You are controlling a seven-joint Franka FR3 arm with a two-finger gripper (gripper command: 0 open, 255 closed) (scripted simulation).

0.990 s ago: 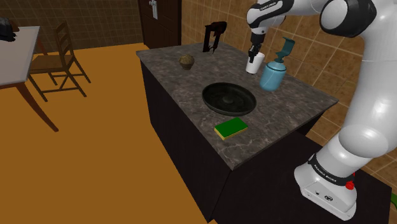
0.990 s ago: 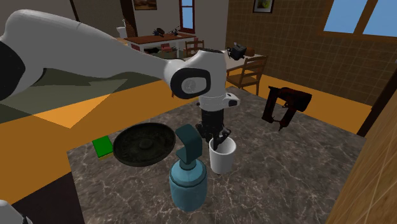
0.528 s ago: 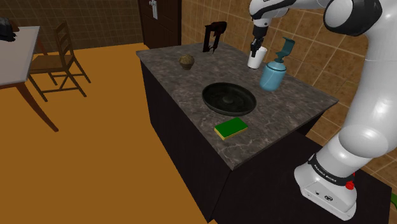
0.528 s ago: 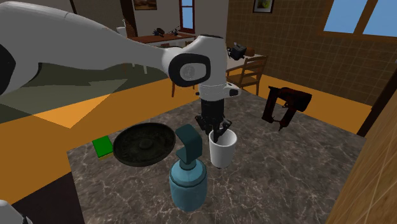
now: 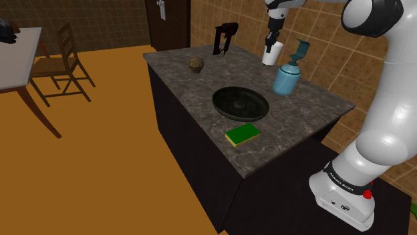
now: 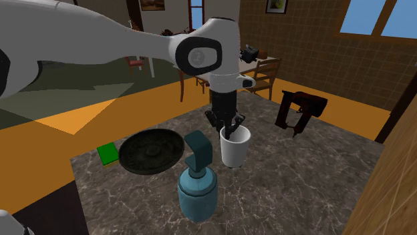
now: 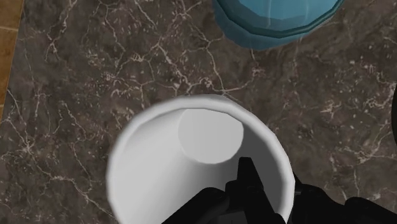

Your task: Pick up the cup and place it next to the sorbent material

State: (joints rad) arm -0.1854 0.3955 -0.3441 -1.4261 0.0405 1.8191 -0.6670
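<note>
The plain white tapered cup (image 5: 270,56) hangs upright and empty by the far edge of the dark veined stone counter (image 5: 180,80), close to the tiled wall, and seems to be lifted just clear of the top. The all-black two-finger gripper (image 5: 270,44) comes down on it from above and is clamped on its rim; in the wrist view the gripper (image 7: 273,197) has one finger inside the wall of the cup (image 7: 191,159) and the other outside it.

Just beside the cup, not touching, stands a teal-blue pump dispenser bottle (image 5: 287,77); a round black shallow dish (image 5: 240,103) lies in the middle of the counter. A flat green sponge with a yellow underside (image 5: 242,134), the sorbent material, lies near the opposite, front edge, well apart from the cup with the dish between. A dark nail gun (image 5: 224,37) stands at the far corner; a small brown lump (image 5: 195,64) lies near the side edge.

As I judge it, the grasp is made and the lift begun; the carry across the counter, the setting down beside the sponge and the release are left.

No writing shows on the cup, the bottle or the sponge; the dark band on the arm's base (image 5: 342,180) bears pale lettering too small to read.
</note>
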